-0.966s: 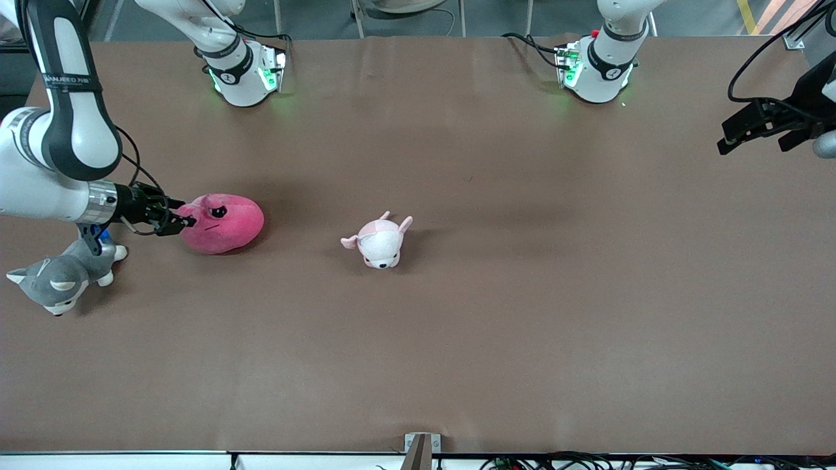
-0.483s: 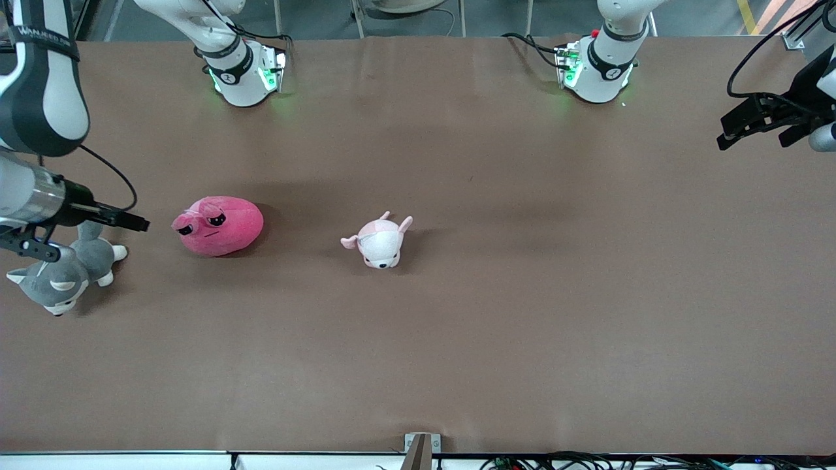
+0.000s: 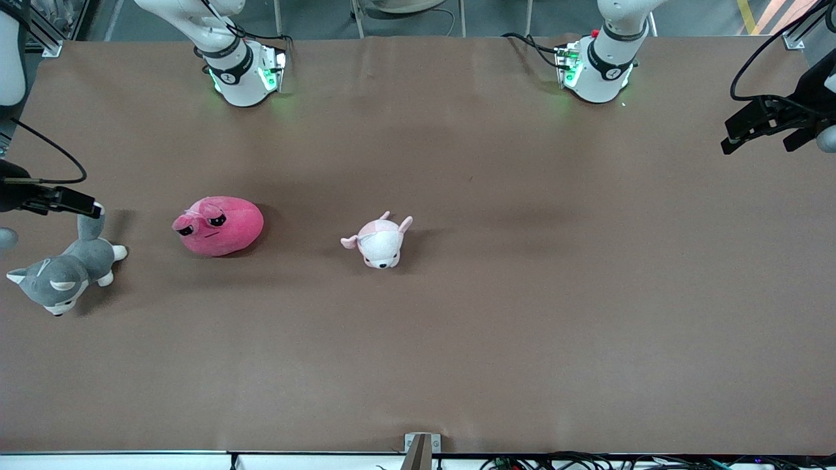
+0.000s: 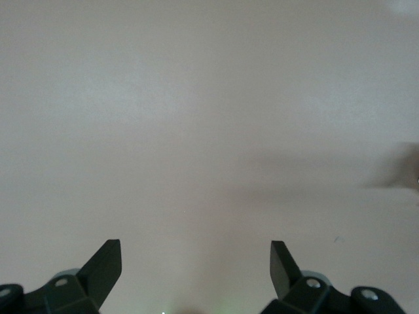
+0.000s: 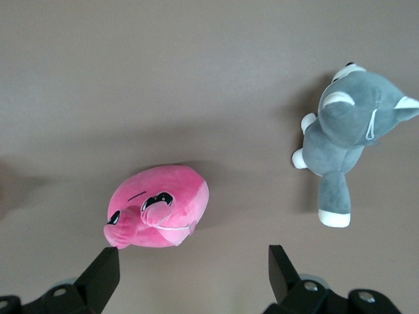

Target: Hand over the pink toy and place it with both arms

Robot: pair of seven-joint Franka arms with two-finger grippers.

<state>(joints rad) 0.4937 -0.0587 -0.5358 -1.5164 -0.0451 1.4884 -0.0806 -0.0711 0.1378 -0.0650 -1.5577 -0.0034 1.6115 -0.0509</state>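
Right tool [image 3: 65,199] mostly cut off at the front view's edge, likewise left tool [image 3: 761,127].

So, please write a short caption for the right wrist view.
Open right gripper above the table, with the pink toy and a grey dog plush lying apart below.

The pink toy [image 3: 219,225] is flanked by the grey dog plush [image 3: 62,273] toward the right arm's end and the small pale plush [image 3: 380,241] toward the middle, both apart from it. Bare bench [image 3: 555,313] is left elsewhere. Nothing is held above the toy.
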